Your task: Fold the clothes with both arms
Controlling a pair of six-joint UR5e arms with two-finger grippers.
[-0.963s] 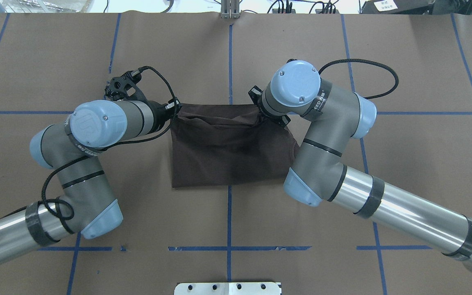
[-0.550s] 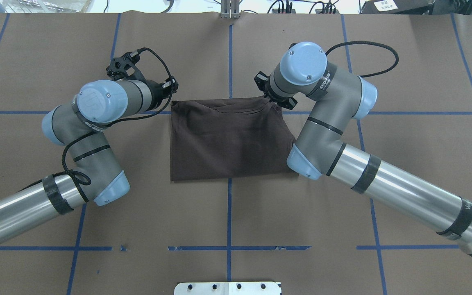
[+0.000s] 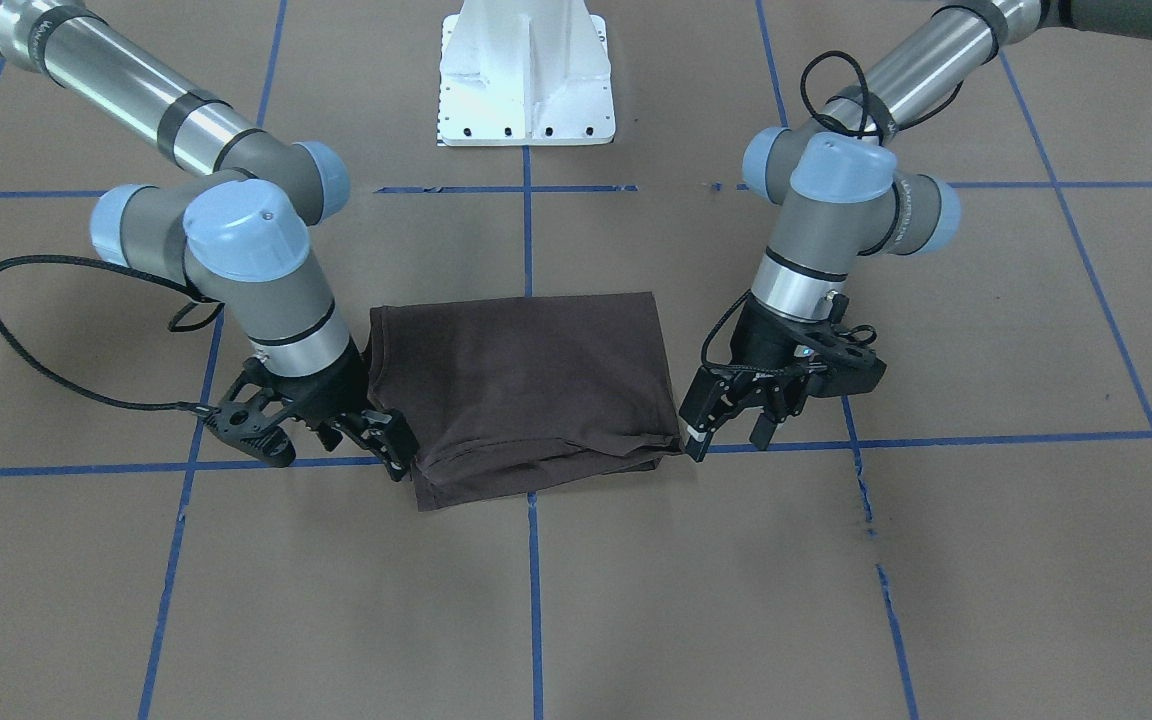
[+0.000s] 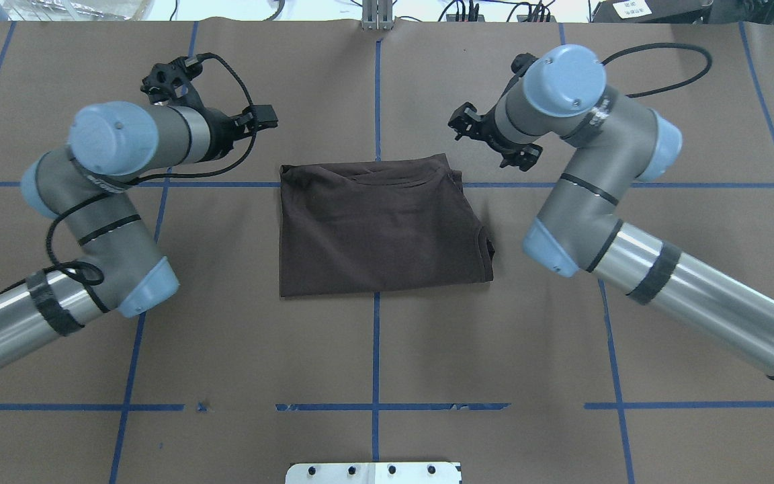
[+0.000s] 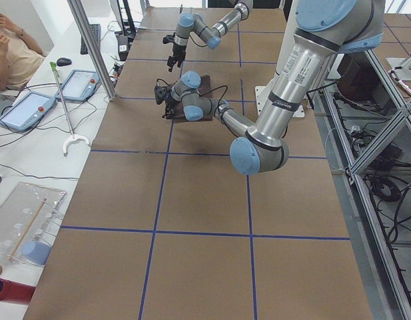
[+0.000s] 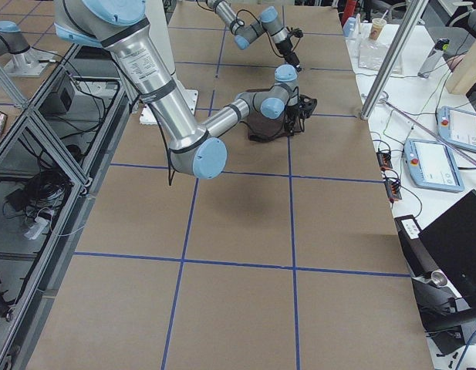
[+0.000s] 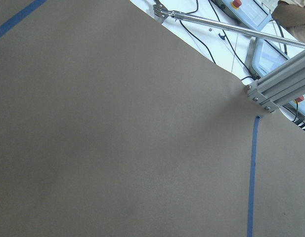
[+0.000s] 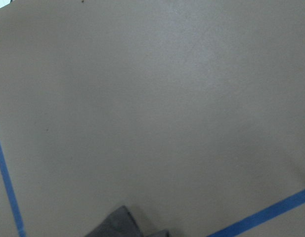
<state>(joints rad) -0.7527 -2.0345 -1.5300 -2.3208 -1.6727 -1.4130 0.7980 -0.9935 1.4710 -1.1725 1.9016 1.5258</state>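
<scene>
Both spread empty, left claw [image 3: 728, 432] and right claw [image 3: 368, 437] are best lifted straight off the folded T-shirt [image 3: 521, 380] between them

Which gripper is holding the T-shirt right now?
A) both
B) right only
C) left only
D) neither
D: the left gripper and the right gripper both have open, empty fingers, and the overhead view shows them clear of the folded T-shirt, which lies on the table.
</scene>
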